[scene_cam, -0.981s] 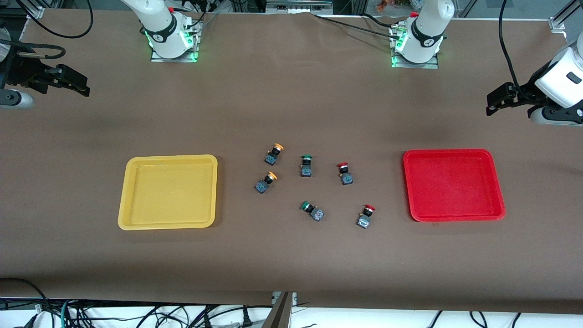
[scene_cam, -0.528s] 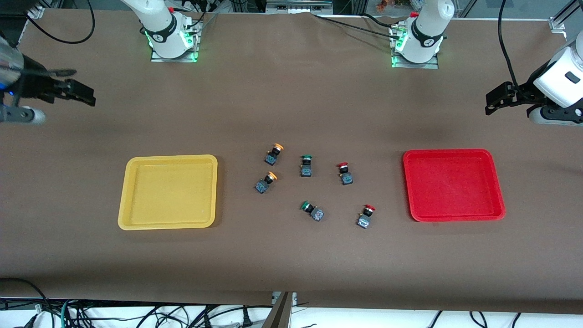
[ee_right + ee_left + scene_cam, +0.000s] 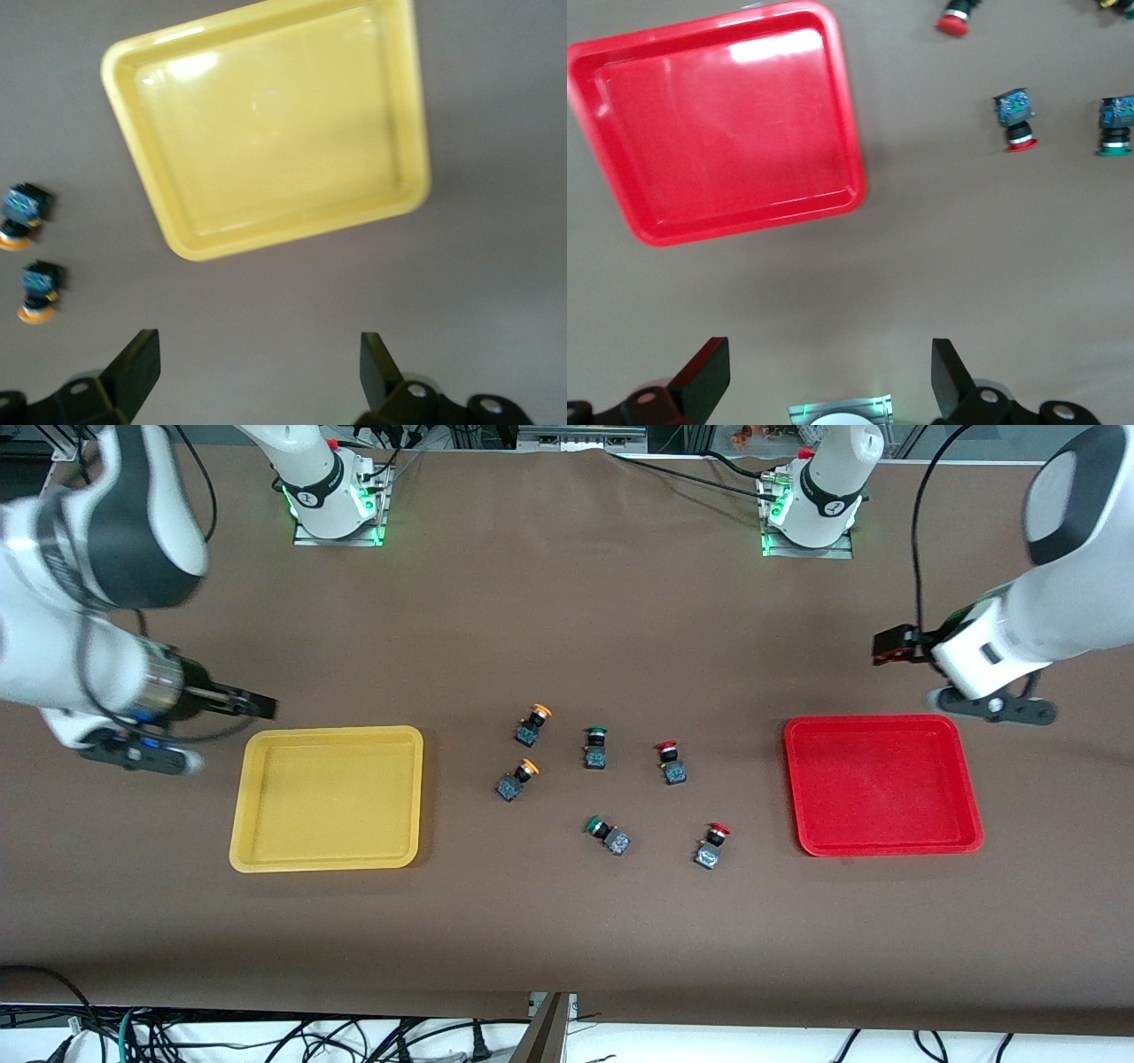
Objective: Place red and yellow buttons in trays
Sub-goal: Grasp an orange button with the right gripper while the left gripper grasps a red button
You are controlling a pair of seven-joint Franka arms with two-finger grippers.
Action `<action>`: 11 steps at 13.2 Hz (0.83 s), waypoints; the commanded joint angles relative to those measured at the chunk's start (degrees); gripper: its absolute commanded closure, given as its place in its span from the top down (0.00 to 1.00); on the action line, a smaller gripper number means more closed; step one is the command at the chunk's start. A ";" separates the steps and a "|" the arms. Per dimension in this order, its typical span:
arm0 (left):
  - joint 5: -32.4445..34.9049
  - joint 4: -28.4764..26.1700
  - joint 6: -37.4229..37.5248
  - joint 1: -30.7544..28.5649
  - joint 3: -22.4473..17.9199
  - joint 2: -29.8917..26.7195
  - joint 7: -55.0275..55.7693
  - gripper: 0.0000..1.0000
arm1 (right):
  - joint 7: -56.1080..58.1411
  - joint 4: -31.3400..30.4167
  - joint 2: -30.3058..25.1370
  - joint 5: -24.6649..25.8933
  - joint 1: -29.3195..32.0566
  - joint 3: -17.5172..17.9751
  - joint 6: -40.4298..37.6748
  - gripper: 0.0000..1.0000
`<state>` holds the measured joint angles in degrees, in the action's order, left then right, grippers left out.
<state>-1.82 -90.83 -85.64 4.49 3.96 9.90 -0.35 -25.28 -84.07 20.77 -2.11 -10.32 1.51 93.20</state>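
Clearly nothing is picked yet: both trays, yellow tray (image 3: 326,798) and red tray (image 3: 882,785), lie empty, with the red and yellow buttons (image 3: 671,763) loose between them on the worktop (image 3: 567,921). The left gripper (image 3: 831,382) hangs wide over bare worktop beside the red tray, the right gripper (image 3: 259,372) wide beside the yellow tray; next, I judge, each must reach in toward a button.

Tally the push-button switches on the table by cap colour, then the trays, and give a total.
Red-capped switches: 2
Yellow-orange-capped switches: 2
Green-capped switches: 2
Trays: 2, a yellow tray and a red tray
Total: 8
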 commanded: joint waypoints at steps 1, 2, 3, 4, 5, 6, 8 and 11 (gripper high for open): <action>-0.72 2.32 -0.58 0.96 -0.27 0.91 0.17 1.00 | -16.48 -0.04 5.57 -0.53 -5.56 -0.19 7.75 1.00; -0.72 2.24 -0.75 0.96 -0.27 0.91 0.17 1.00 | -22.99 0.05 7.68 -0.53 -7.50 -0.19 11.35 1.00; -0.64 1.80 -2.15 1.31 -0.18 1.35 0.34 1.00 | -28.89 0.13 10.05 -0.53 -8.91 -0.19 15.91 1.00; -0.72 1.54 -5.82 2.18 -0.10 3.44 1.74 1.00 | -33.65 0.40 12.86 -0.53 -10.14 -0.19 20.57 1.00; -0.72 1.97 -9.86 2.97 -0.09 6.25 4.28 1.00 | -37.17 0.49 15.07 -0.53 -11.81 -0.19 25.14 1.00; -0.72 2.06 -14.94 3.59 -0.09 8.80 6.48 1.00 | -40.17 0.57 17.09 -0.62 -12.87 -0.19 29.01 1.00; -1.95 2.15 -24.62 4.73 -0.01 14.68 9.73 1.00 | -45.62 0.66 20.43 -0.36 -15.94 -0.19 34.74 1.00; -1.61 2.15 -40.69 8.67 -0.09 23.56 16.32 1.00 | -49.77 1.28 23.43 -0.18 -19.11 -0.19 39.76 1.00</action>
<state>-2.86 -90.66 -119.48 10.42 4.20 28.25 12.20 -72.60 -84.49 42.73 -2.12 -27.62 1.76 131.56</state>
